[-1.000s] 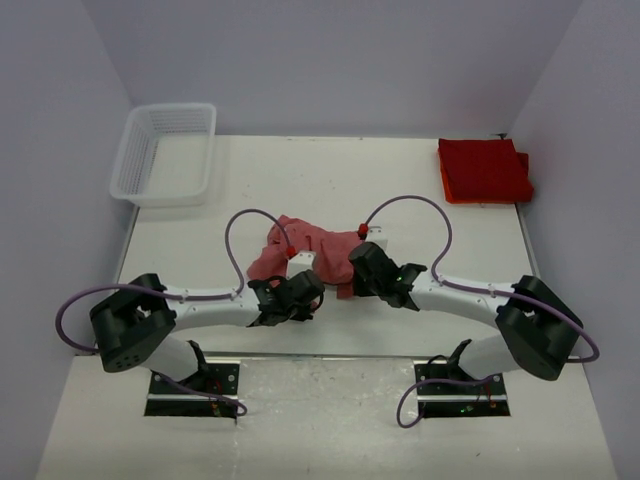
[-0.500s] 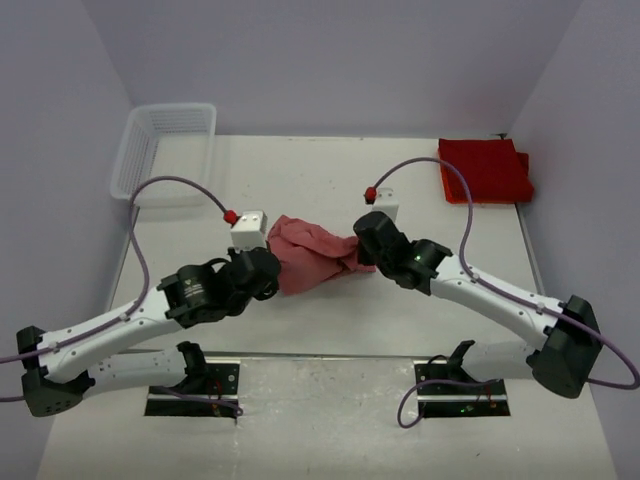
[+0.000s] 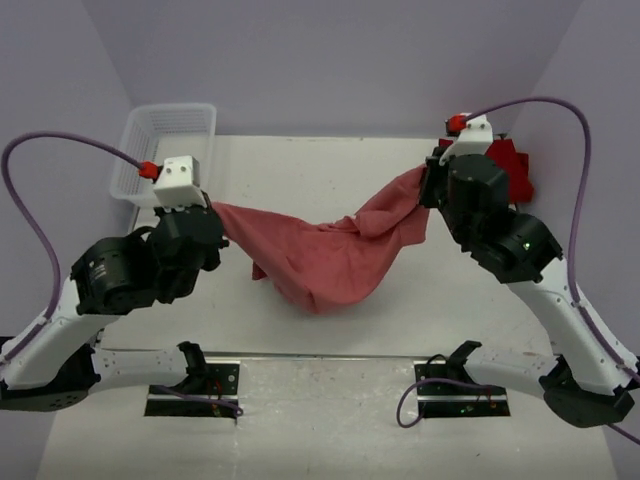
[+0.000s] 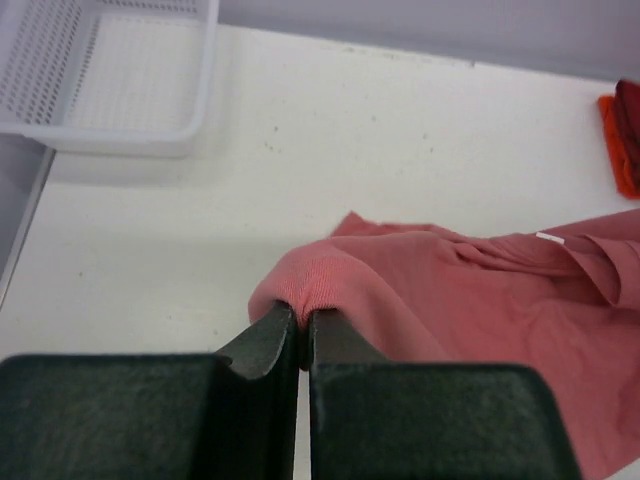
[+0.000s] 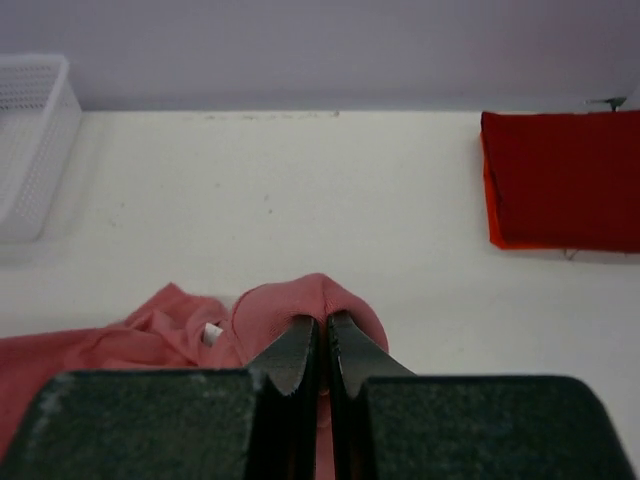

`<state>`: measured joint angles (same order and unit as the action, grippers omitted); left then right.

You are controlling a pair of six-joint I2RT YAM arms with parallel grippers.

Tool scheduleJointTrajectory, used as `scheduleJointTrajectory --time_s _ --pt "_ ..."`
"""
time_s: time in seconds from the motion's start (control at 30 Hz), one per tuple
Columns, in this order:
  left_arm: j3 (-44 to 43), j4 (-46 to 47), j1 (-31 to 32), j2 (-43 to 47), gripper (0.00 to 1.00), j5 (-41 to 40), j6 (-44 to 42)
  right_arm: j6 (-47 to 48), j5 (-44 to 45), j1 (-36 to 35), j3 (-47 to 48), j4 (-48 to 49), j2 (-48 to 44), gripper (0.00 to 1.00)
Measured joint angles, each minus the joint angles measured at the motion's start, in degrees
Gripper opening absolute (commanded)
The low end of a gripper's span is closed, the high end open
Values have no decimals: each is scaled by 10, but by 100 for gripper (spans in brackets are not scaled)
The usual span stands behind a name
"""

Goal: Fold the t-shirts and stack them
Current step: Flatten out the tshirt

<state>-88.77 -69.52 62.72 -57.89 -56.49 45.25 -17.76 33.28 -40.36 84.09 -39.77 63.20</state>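
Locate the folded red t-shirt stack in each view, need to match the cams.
Top external: folded red stack at the table's far right, mostly hidden behind the right arm.
Left wrist: the stack is a sliver at the right edge, above the salmon t-shirt.
Right wrist: the stack is upper right, cut by the frame edge.
Shared landmark: white mesh basket, upper left in every view.

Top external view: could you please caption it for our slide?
Left gripper and right gripper hold the salmon t-shirt stretched between them.
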Motion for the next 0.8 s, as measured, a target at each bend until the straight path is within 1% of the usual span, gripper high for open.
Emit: scheduleJointTrajectory --time_s 0.1,0.3,0.37,0.47,0.57,0.63,0.7,0.8 --pt "-83 -21 0 -16 0 -33 -36 31 -3 4 83 -31 4 0" --pt "-236 -30 0 -47 0 -78 -121 68 -34 4 232 -84 12 0" --pt "-273 -30 0 -54 0 -88 -152 73 -49 4 261 -103 13 0" --pt "-319 -25 0 -63 0 -102 -201 77 -72 4 277 -124 10 0" --pt "-338 0 0 -63 0 -113 -255 80 -98 2 279 -147 5 0" --pt "-333 24 0 -57 0 -119 -284 81 -108 -1 276 -155 0 0" --pt "-312 49 0 -49 0 -127 -301 81 -112 -2 261 -163 -2 0" --pt "-255 70 -4 -45 0 -131 -303 76 -101 -1 221 -167 -5 0"
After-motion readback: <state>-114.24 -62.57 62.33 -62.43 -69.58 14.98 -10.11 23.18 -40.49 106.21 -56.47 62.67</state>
